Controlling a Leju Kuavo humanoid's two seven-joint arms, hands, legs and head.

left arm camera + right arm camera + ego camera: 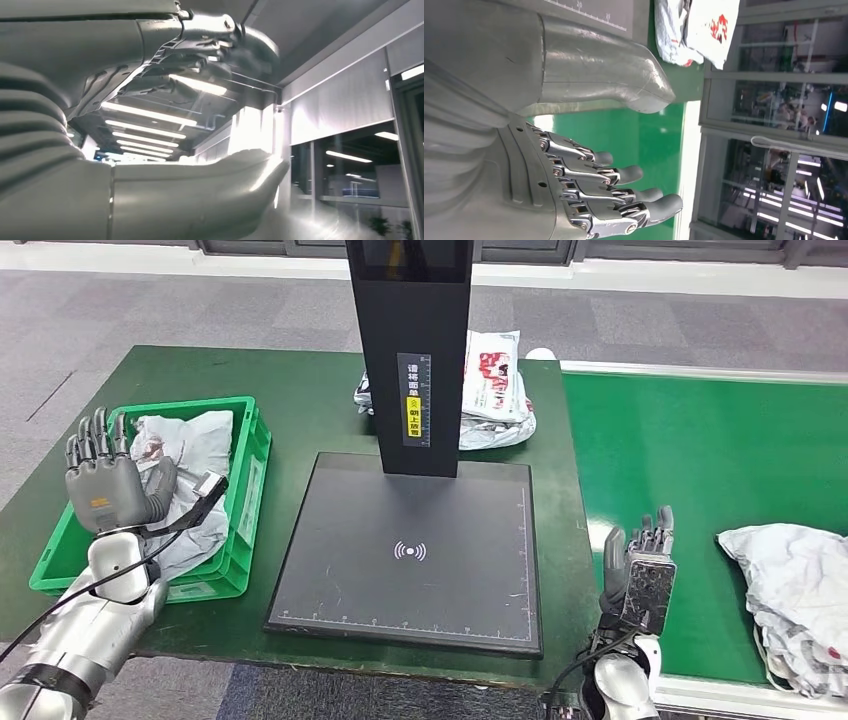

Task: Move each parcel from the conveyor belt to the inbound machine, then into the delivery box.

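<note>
Yellow label [413, 417] text unreadable; left robot hand [105, 478] and right robot hand [640, 565] spread, holding nothing.

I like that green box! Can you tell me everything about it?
The green plastic crate sits on the dark green table, left of the black scanner plate. It has slotted walls and an open top. A crumpled white parcel bag lies inside. The robot's left hand is raised in front of it, holding nothing.

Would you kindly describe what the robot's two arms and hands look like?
Both arms are silver metal with black cables along them. The left hand has dark segmented fingers, a grey palm cover with a small orange marking and a thick grey thumb. The right hand shows shiny metal links and grey fingertips.
</note>
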